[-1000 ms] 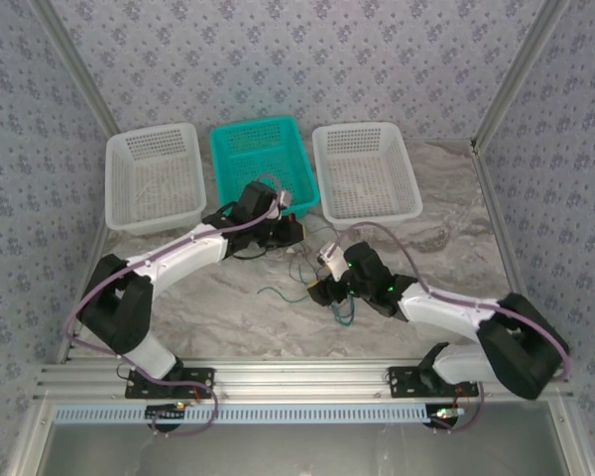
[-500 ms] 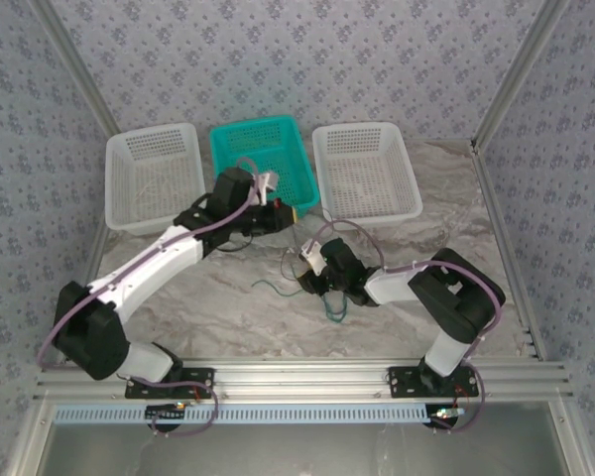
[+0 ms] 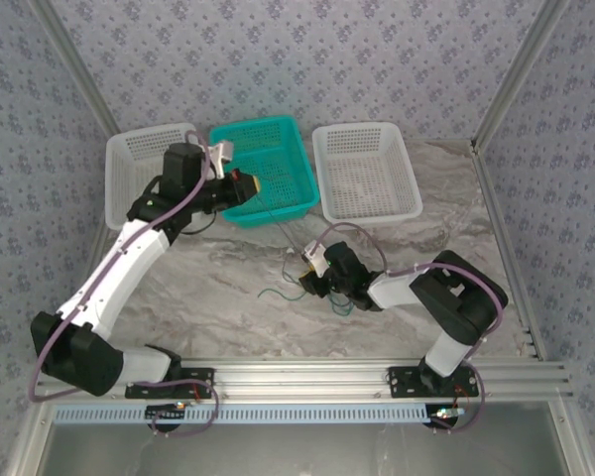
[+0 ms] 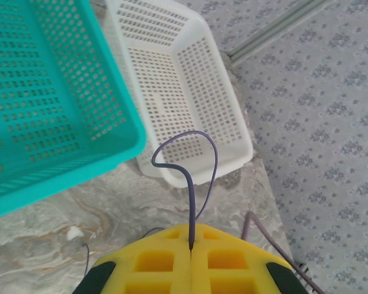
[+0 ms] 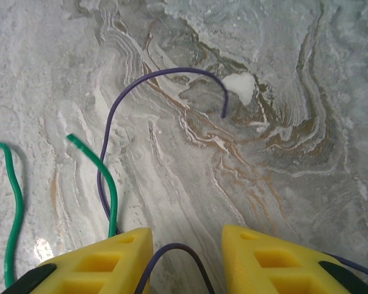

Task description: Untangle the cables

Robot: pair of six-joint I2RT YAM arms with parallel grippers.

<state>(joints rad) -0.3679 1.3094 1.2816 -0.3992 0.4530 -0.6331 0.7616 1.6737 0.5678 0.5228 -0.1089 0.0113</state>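
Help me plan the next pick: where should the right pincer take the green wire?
Take the green wire near its free end, from straight above: it lies flat on the table, and nearer the pincer it meets the purple wire. The open right pincer must shift over to it.

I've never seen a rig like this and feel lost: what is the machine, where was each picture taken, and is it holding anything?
A left arm and a right arm are bolted to a table. The wide picture looks down from above; the other two come from a camera on each wrist, so the yellow blocks are claw fingers. At the back stand a left white basket, a teal basket and a right white basket. Green wires lie loose. The left claw is shut on a thin dark wire; the right claw is open above the table.
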